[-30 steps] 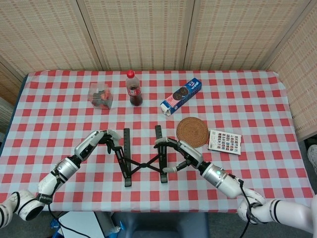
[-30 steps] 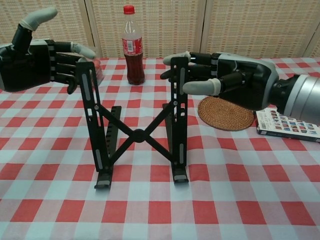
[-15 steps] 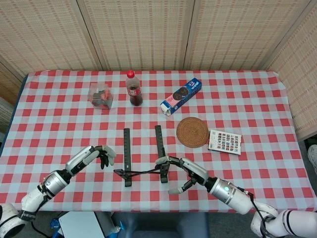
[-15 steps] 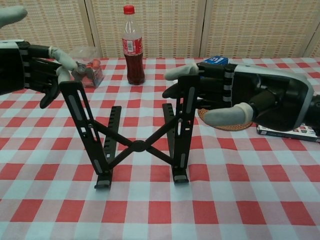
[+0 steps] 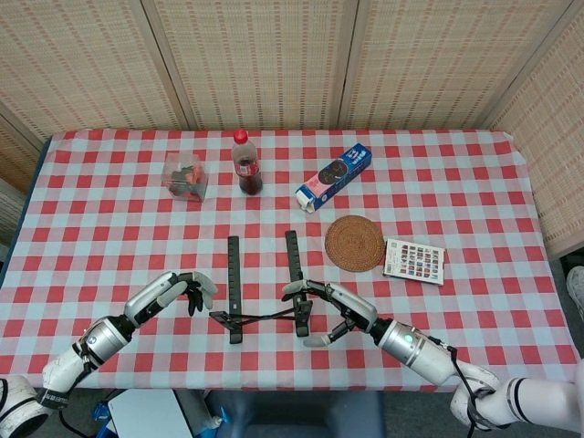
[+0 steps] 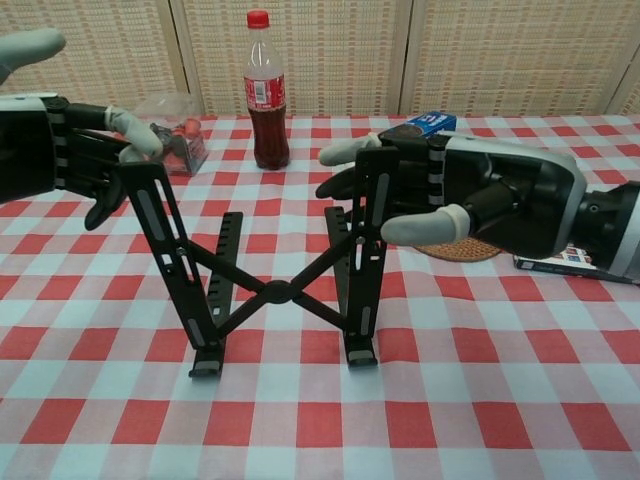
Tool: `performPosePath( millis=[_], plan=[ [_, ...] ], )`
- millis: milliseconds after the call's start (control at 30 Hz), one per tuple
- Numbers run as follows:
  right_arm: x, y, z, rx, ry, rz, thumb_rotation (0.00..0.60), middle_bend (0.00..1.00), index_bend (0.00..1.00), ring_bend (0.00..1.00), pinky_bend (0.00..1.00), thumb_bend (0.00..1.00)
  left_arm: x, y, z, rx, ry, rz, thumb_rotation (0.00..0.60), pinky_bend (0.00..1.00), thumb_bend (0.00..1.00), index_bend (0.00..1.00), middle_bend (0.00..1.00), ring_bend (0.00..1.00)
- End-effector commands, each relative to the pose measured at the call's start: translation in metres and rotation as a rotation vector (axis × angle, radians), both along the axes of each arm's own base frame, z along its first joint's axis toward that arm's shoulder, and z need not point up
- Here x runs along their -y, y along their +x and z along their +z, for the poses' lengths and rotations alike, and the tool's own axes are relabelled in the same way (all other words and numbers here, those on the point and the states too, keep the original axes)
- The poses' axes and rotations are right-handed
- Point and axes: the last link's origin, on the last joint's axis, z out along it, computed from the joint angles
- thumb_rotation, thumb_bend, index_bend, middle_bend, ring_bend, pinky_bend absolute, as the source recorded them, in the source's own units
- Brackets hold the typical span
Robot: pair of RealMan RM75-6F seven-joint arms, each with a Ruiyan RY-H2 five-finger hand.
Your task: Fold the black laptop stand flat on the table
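Cola bottle (image 5: 246, 164), cookie box (image 5: 333, 177), woven coaster (image 5: 354, 243)

Counter (image 5: 474, 182): red-and-white checked cloth. Laptop stand (image 6: 275, 270): black with grey pads. Bottle (image 5: 246, 164): dark contents, red cap, red label. Carton (image 5: 334, 177): blue with a pink end. Coaster (image 5: 355, 243): brown woven. Booklet (image 5: 414, 261): white with a multicoloured grid. Left hand (image 6: 50, 140) and right hand (image 6: 470, 195): black with grey fingertips.

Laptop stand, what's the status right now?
Left hand and right hand each touch an upright arm. Laptop stand raised, not flat. Nothing blocking; bottle well behind.
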Motion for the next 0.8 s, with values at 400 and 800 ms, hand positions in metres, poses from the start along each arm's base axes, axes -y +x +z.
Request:
performPosePath(
  millis=[400,800],
  plan=[
    [-0.009,-0.007,-0.032,-0.036,0.1,-0.028,0.6,0.26,0.22,0.11,0.1,0.0,-0.002,0.0,0.002,-0.005,0.007,0.005,0.04,0.59,0.21,0.38,0.51,0.53],
    [-0.019,-0.015,-0.039,-0.036,0.168,-0.086,0.6,0.26,0.22,0.11,0.13,0.04,-0.004,0.0,0.001,-0.007,0.007,0.004,0.037,0.59,0.21,0.38,0.51,0.53]
  ],
)
